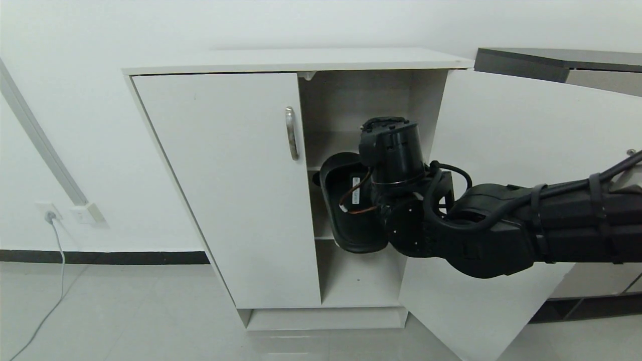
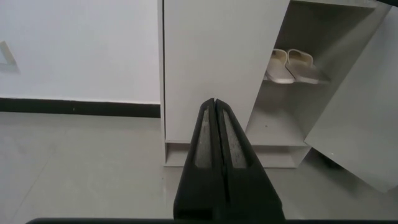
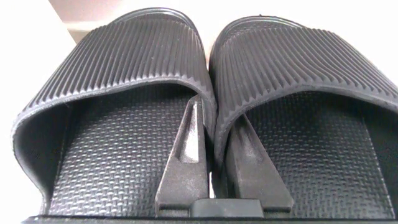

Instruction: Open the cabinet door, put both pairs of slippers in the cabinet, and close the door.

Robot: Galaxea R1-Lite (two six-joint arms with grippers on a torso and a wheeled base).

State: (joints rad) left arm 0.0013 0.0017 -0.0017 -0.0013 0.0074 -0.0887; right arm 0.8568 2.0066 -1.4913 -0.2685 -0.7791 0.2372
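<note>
Two black ribbed rubber slippers [image 3: 146, 62], pinched together in the right gripper [image 3: 214, 124], hang in front of the open white cabinet [image 1: 215, 200]. Next, I'd guess: set down, release.

The rear wall [image 1: 75, 75] is plain white. A black skirting band [image 1: 100, 257] runs along its base, where it meets the floor [image 1: 125, 321]. The floor is pale grey, glossy and reflective. A grey trunking strip [image 1: 40, 140] crosses the wall diagonally and ends at a white junction box [image 1: 88, 213]. Just beside the box sits a wall socket [image 1: 49, 214] with a plug inserted. A grey cable [image 1: 60, 271] hangs from the plug and trails across the floor. Right of the white cabinet [image 1: 225, 200] stands a grey unit [image 1: 551, 60] with a dark top. Lighting is even and diffuse.
</note>
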